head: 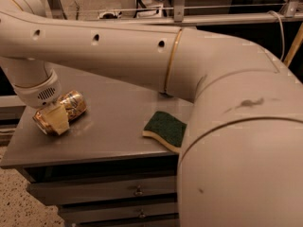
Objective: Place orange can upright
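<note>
The orange can lies on its side at the left end of the grey table, with one end facing the front left. My gripper comes down on it from above, under the white wrist. One cream finger lies against the can's near side and the other is hidden behind the can. The gripper looks shut on the can, which rests at table height.
A green and yellow sponge lies at the table's middle right, near the front edge. My large white arm spans the view and hides the table's right side. Drawers sit below the table top.
</note>
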`<state>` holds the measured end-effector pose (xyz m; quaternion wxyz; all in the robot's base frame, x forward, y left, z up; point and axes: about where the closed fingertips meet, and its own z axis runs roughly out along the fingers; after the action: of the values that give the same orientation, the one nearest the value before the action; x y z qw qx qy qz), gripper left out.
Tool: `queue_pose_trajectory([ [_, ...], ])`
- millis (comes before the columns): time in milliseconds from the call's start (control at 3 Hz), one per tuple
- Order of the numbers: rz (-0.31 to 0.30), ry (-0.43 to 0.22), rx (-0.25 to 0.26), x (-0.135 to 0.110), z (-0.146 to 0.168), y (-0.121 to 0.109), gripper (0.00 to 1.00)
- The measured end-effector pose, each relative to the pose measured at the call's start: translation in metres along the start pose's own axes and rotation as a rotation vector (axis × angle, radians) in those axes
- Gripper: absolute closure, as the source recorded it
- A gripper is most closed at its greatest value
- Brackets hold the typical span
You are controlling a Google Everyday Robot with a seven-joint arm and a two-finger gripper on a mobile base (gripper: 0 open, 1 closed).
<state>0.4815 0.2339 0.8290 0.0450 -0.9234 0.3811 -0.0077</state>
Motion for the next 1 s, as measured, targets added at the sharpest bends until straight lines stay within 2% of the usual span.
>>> queue_pose_trajectory([
  [333,0.007,-0.024,0.013,0.003,-0.013,-0.005,1.00],
  [667,0.026,-0.040,0.036,0.013,-0.047,-0.013,1.00],
  [1000,0.064,-0.083,0.088,0.023,-0.078,-0.022,1.00],
])
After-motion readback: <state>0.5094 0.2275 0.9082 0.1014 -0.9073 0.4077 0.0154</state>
